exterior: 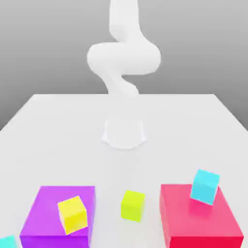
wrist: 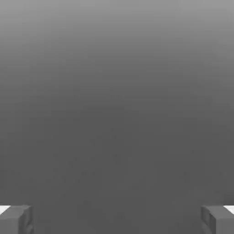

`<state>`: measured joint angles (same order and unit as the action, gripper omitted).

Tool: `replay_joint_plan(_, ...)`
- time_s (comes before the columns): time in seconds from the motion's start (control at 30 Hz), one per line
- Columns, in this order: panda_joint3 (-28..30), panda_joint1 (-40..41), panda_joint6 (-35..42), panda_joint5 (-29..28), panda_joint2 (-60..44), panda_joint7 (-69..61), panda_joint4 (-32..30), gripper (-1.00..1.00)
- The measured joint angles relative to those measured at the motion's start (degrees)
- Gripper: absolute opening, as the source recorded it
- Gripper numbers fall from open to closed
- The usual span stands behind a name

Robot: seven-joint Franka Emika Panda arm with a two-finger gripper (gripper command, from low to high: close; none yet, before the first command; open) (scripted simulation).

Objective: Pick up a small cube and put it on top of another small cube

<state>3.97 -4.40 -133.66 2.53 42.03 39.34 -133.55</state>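
Between purple and red blocks, matte lime small cube (exterior: 132, 206); fingers (wrist: 16, 219) spread apart.

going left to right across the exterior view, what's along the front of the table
teal cube at the edge → purple block with a yellow cube on it → lime cube on the table → red block with a cyan cube on it

lime yellow-green small cube (exterior: 132, 206)

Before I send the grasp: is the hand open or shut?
Open: the hand shows its two fingertips far apart, nothing between them.
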Motion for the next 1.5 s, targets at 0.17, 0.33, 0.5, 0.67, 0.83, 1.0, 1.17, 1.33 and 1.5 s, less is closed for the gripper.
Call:
replay_joint_plan(0.17, 7.02, -8.01, -3.62, 5.86, -8.11, -13.87, -3.54, 0.0)
replay_joint_plan(0.33, 12.5, -14.85, -6.93, 11.64, -16.27, -27.35, -6.92, 0.0)
replay_joint_plan(0.5, 15.96, -20.03, -10.15, 17.1, -24.52, -40.55, -10.24, 0.0)
replay_joint_plan(0.67, 17.19, -23.1, -13.63, 21.05, -32.31, -52.69, -13.64, 0.0)
replay_joint_plan(0.83, 16.96, -24.4, -17.9, 21.54, -38.85, -62.36, -17.3, 0.0)
replay_joint_plan(1.0, 17.57, -25.0, -23.18, 15.84, -43.35, -67.64, -21.4, 0.0)
replay_joint_plan(1.17, 19.98, -24.53, -28.22, 3.66, -45.68, -66.9, -24.8, 0.0)
replay_joint_plan(1.33, 18.16, -23.57, -31.78, 6.53, -49.75, -69.88, -23.95, 0.0)
replay_joint_plan(1.5, 11.98, -19.02, -35.71, 13.39, -55.09, -75.0, -22.86, 0.0)
